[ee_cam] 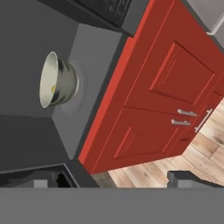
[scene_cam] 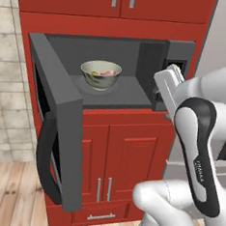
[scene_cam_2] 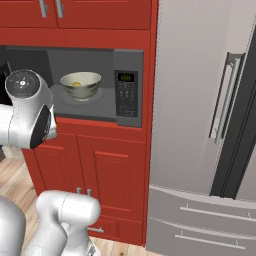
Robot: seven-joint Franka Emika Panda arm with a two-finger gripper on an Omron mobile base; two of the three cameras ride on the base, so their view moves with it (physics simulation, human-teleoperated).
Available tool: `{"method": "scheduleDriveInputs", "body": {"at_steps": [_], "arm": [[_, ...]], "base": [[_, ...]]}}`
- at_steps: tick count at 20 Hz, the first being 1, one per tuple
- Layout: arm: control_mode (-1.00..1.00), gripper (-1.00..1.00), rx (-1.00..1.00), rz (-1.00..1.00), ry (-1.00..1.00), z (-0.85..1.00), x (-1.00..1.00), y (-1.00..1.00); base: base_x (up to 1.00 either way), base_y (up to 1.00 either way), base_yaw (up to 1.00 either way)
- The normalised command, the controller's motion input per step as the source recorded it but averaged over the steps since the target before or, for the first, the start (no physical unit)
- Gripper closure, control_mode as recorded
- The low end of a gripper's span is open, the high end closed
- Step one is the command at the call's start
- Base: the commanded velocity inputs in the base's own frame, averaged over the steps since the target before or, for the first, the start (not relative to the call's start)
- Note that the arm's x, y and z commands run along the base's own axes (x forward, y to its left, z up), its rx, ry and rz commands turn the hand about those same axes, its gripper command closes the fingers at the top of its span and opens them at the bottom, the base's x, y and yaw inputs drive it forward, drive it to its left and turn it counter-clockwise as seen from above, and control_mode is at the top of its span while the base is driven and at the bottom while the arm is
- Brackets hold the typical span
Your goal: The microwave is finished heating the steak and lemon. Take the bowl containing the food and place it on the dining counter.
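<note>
The arm stands nearest, its wrist raised in front of the microwave's (scene_cam: 109,71) right side, by the button panel (scene_cam_2: 127,94). The gripper (ee_cam: 113,179) holds nothing; its two finger tips (ee_cam: 188,178) sit wide apart at the bottom of the hand view, so the jaws look well open.

Beyond it, the door (scene_cam: 55,124) hangs swung out to the left, black handle toward the floor side. Red cabinets (scene_cam: 111,158) fill the space below, and a grey fridge (scene_cam_2: 210,125) stands to the right.

Farther in, the bowl (scene_cam: 101,74) sits upright on the round plate in the middle of the cavity floor, well apart from the gripper. Inside it lie the lemon (scene_cam_2: 76,84) and the pinkish steak (scene_cam: 108,74).

Judged from this, the door-opening step is done and the reach for the bowl is in hand — not yet a grasp. The next move calls for swinging the hand left and into the cavity, clearing the right wall, then closing on the rim without tipping the food.
</note>
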Motion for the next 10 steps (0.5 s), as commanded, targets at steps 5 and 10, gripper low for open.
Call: {"method": "scheduleDriveInputs", "body": {"at_steps": [5,10], "arm": [[-1.0,-1.0,0.0,0.03,-0.01,-0.01,0.2,-0.09],[-1.0,-1.0,0.0,0.08,0.0,0.0,0.84,0.0]], "base": [[0.0,0.0,0.0],[0.0,0.0,0.0]]}}
